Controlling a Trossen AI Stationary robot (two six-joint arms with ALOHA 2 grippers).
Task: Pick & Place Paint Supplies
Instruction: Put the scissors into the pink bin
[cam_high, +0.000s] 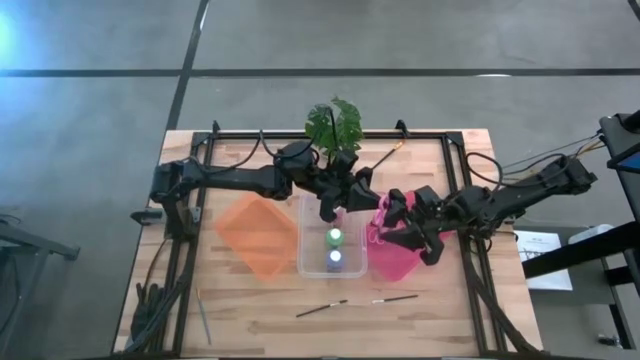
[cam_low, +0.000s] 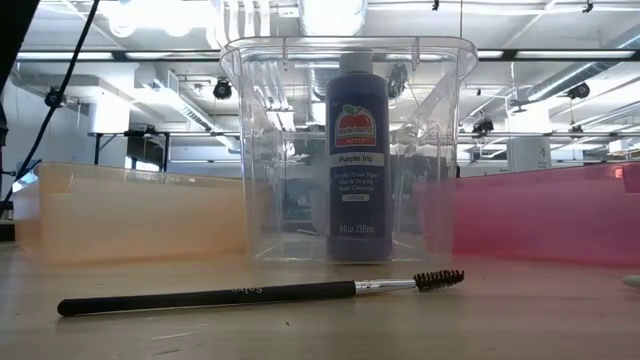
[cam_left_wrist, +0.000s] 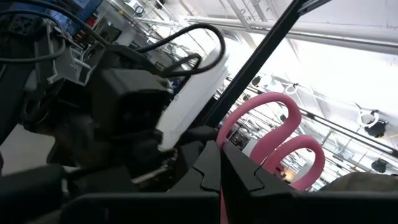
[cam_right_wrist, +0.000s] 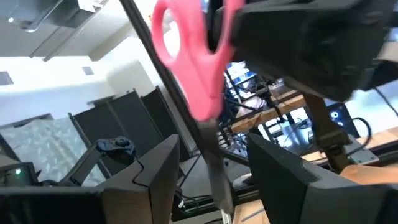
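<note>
Both grippers meet over the middle of the table in the high view: the left gripper (cam_high: 337, 205) is above the far end of the clear plastic bin (cam_high: 306, 262), and the right gripper (cam_high: 392, 215) hangs over the pink tray (cam_high: 400, 262) beside it. In the bin stand a green paint bottle (cam_high: 335, 237) and a purple one (cam_high: 334, 261). An orange tray (cam_high: 255, 235) lies on the bin's other side, two thin paintbrushes (cam_high: 322, 308) on the bare wood near the front edge, and a leafy plant (cam_high: 334, 122) at the back.

Low view: a dark purple paint bottle (cam_low: 357, 160) stands inside the bin, a black-handled brush (cam_low: 250, 294) lying before it.

Left wrist view: the left fingers (cam_left_wrist: 239, 171) are clamped tight on pink-handled scissors (cam_left_wrist: 280, 140).

Right wrist view: the right fingers (cam_right_wrist: 277, 168) stand wide apart on either side of the scissors' blades without gripping them.
</note>
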